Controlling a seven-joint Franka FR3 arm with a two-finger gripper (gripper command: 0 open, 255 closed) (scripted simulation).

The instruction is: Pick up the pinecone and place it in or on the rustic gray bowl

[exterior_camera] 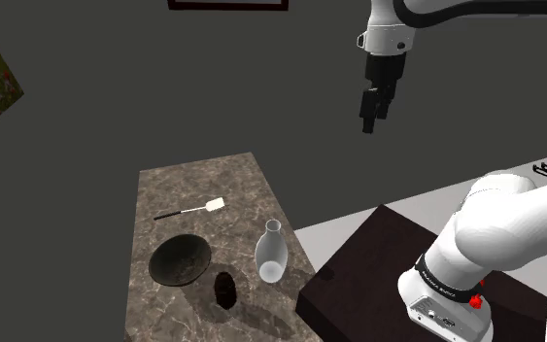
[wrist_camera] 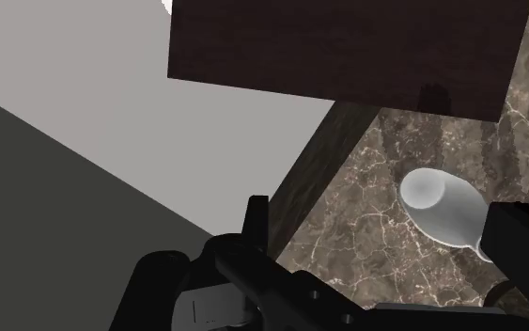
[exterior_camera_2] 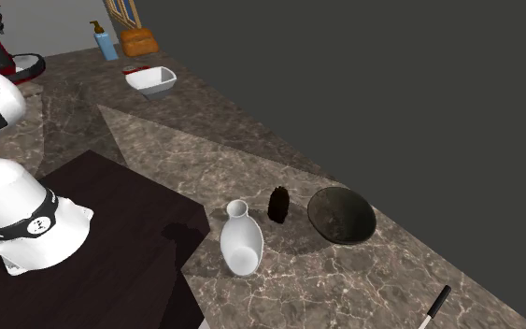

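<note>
Pinecone first: it stands upright on the marbled surface, small and dark, free of any grip. Just beside it, not touching, is the rough dark gray bowl, mouth up and with nothing in it. In the second exterior view you see the pinecone between that bowl and a white bottle, which stands upright on its other side, closer to the stand. Farther out, past the bowl, a utensil with a black handle and a white head lies flat on the surface, well apart from the pinecone.

Your tool hangs high in the air, well above the surface and off toward the shoulder view's right, more over the stand's side than over the pinecone. In the wrist view its fingers stand spread apart with nothing between them; what lies below them is the white bottle and the stand's dark top, so the tool is not lined up on the target.

By this reckoning none of the task is done. You have the whole approach ahead: carry the tool across to the pinecone, bring it down, close on it, lift, and set it in the bowl. The carry itself should be short, since the two sit so near each other. Mind the bottle on the way down; it stands close enough to the pinecone that a wide finger could knock it.
</note>
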